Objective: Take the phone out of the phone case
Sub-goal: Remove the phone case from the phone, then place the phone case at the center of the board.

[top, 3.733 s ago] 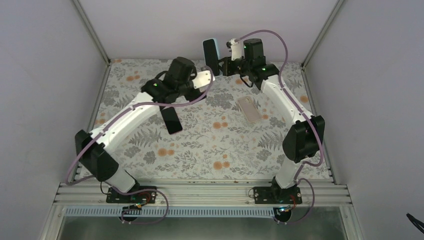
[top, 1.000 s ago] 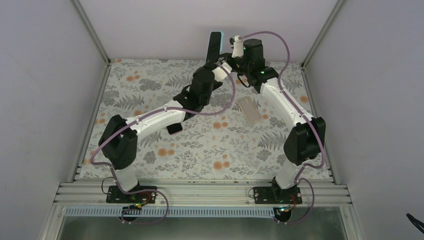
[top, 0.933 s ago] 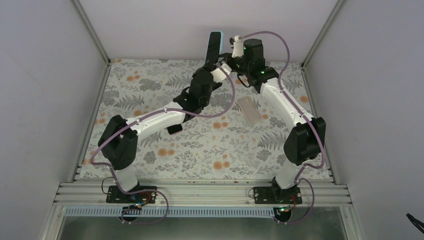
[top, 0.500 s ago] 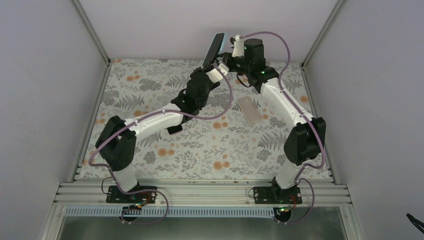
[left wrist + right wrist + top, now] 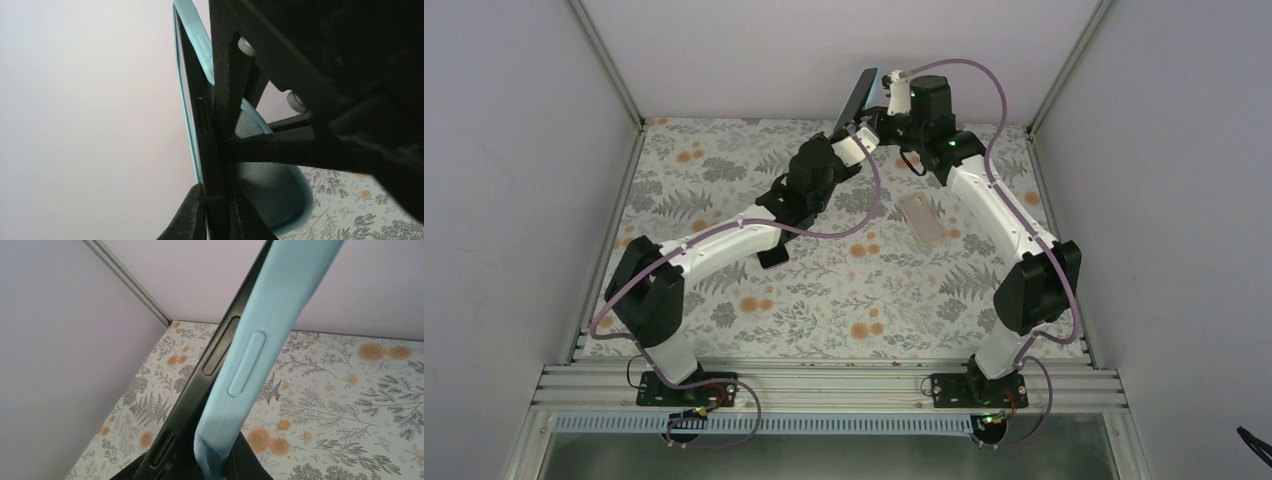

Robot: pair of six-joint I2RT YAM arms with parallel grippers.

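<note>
Phone partly out of case – mid-air
Stiff, slick phone edge clamped in L gripper; soft, bendy case pinched shut in R gripper – prob. best held by edges.

Overhead view: soft, even, diffuse light, only faint soft shadows on the floral table, no glare, all sharp, hardly any bend at the edges. My left wrist view: backlit, the pale wall bright and washed out, my left gripper and the phone near-black silhouettes with detail lost. My right wrist view: the teal phone case is close up and slightly soft, evenly lit, the table behind sharper.
</note>
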